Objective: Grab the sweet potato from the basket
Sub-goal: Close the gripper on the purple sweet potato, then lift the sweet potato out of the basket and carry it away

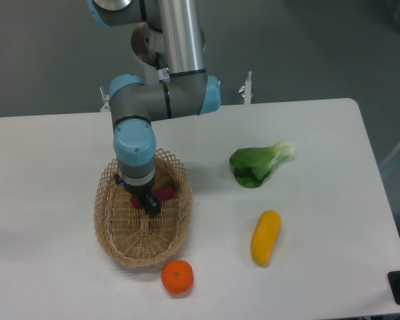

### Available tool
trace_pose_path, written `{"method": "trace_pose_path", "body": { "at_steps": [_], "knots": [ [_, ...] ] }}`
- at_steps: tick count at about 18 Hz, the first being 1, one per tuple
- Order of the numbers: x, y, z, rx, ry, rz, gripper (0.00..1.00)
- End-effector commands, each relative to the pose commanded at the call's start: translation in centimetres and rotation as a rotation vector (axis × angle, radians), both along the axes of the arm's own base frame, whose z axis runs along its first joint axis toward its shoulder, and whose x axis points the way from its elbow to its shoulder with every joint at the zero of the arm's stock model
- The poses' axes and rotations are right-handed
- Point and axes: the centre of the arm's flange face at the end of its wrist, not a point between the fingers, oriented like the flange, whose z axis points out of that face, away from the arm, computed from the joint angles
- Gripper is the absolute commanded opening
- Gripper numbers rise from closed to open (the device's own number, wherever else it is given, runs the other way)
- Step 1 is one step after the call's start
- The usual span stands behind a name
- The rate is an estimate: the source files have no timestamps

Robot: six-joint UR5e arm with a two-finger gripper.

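Note:
The light tan wicker basket (pixel 143 230) stands at the front left of the white table. The arm reaches straight down into it. My gripper (pixel 149 202) is low inside the basket, its dark fingers around the dark reddish-purple sweet potato (pixel 164 194). Much of the sweet potato shows, to the right of the fingers and a sliver to their left. The gripper hides only its middle. The fingers look closed on it, and I cannot tell whether it still rests on the basket floor.
A round orange fruit (pixel 177 277) lies just in front of the basket. A yellow-orange oblong vegetable (pixel 265 237) lies to the right. A green leafy bok choy (pixel 259 165) lies further back right. The table's back edge runs behind the arm.

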Motion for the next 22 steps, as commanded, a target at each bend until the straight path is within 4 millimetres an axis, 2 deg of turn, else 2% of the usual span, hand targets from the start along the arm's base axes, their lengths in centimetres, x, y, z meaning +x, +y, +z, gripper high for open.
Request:
{"method": "trace_pose_path", "body": {
  "at_steps": [2,3,9,15,19,22],
  "knots": [
    [-0.1,0.2,0.4,0.007,0.003,0.003,0.16],
    [-0.4,0.4,0.9,0.013,0.007,0.008,0.14],
    [-2.5,1.6,4.2,0.054,0.035,0.082,0.14],
    [-9.4,1.2,9.1,0.083,0.059,0.227,0.15],
    [-15.4,0.4,12.7,0.091,0.071,0.294,0.15],
    [-19.3,-0.1,13.4,0.106,0.085,0.337,0.15]
  ]
}}
